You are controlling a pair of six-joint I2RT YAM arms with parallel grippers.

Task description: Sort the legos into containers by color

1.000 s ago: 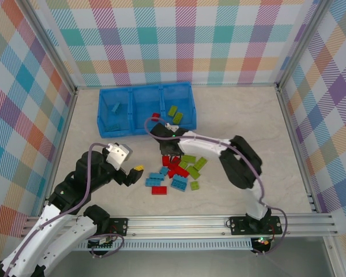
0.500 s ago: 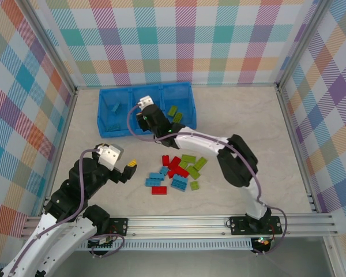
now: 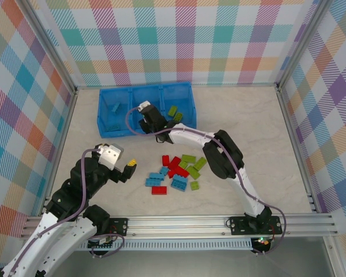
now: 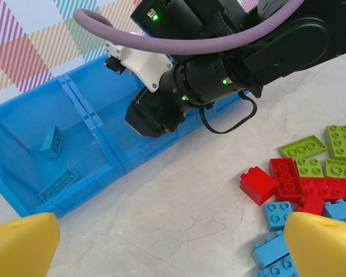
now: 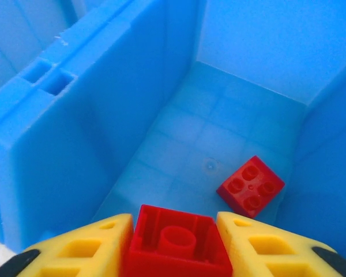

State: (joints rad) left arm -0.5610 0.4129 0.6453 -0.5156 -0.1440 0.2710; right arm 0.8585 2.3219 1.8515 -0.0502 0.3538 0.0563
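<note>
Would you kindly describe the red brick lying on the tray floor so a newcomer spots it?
Find the long bright-blue plastic tray at the table's far side, then its middle compartment, under the right tool. On its floor lies the red studded plastic brick, loose, while the second red brick sits between the tool's yellow fingers.

The right arm (image 3: 187, 137) bars the middle compartment (image 5: 184, 144); the left compartment (image 4: 86, 144) lies open.

The red brick (image 5: 177, 242) between my right fingers (image 5: 81, 248) runs off the bottom edge, and so do the fingers. My left fingers (image 4: 20, 245) are cut off there too. From above, my right arm (image 3: 184, 135) hides part of the tray's (image 3: 109, 130) middle floor. In my left wrist view it covers the tray's right end.
</note>
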